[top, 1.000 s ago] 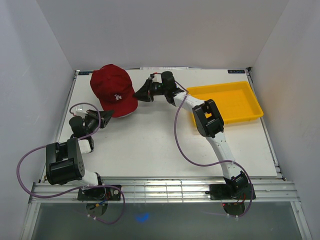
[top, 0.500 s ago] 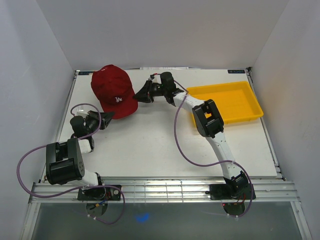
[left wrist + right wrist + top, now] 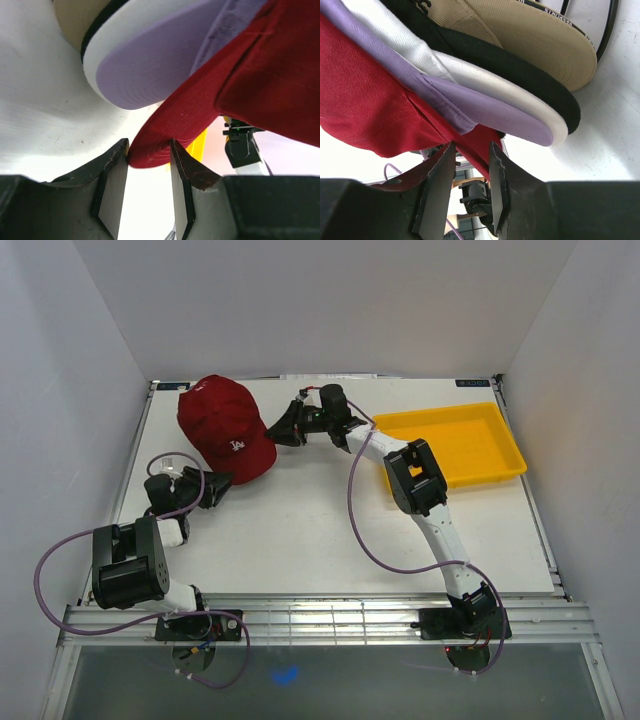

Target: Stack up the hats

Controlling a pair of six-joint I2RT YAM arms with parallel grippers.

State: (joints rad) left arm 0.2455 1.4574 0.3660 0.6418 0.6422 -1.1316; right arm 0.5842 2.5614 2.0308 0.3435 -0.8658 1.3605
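The red cap sits on top of the pile at the far left of the table, its crown toward the back wall and its brim pointing toward me. Seen from my wrists, the other caps are nested under it with their brims fanned out. The purple cap is right below the red one, then the white cap, then the black cap. The tan cap is at the bottom, against the table.

My right gripper is at the right side of the pile, reaching in from the middle of the table. It is partly open around the red cap: a strip of red cloth runs down between its two fingers, which stand apart.

My left gripper is at the near end of the pile, by the brims. Its fingers stand apart. The rounded tip of the red brim lies in the gap between them and reaches from one fingertip to the other. The purple brim hangs just above, clear of the fingers.

The yellow tray lies well off at the far right of the table, beyond my right arm's elbow.
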